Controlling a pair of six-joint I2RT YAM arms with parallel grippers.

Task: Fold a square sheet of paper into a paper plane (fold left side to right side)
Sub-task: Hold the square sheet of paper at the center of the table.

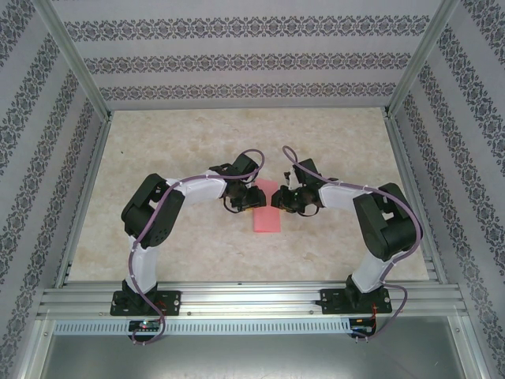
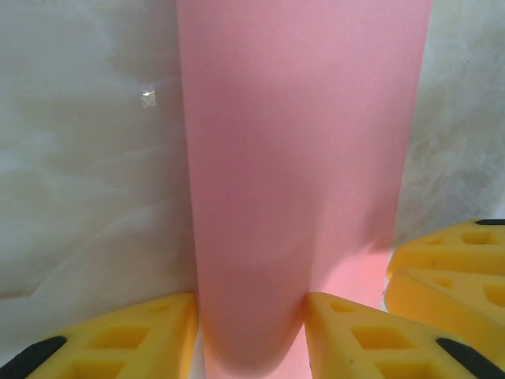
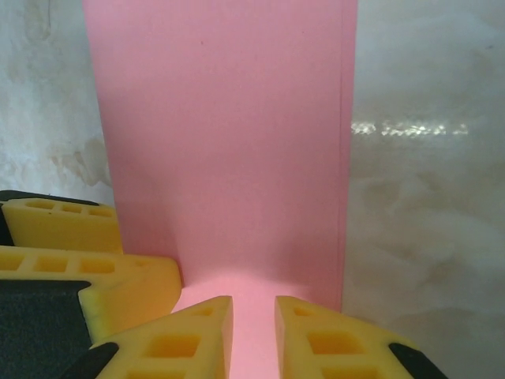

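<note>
Salmon-pink square sheet of paper (image 1: 267,219) folded over, mid-desk between two tools.
The pale marble-look desk (image 1: 181,142) carries the paper near its middle, with one side curled up. The left tool (image 2: 251,308) has that curl between its parted jaws. The right tool (image 3: 252,308) has its jaws close together over the paper; I cannot tell if it is pinching it.

Table (image 1: 158,150): beige marbled top, running back from the aluminium rail (image 1: 252,296) at its near edge. Surface is showing a faint sheen and pale veining.

Square sheet of paper (image 1: 267,221) is lying on the top, just beyond the rail's middle. It is sitting folded over as a narrow salmon-pink strip, long side pointing away from the rail. Two layers are showing along one long edge. One short end appears to be bowing up off the top.
</note>
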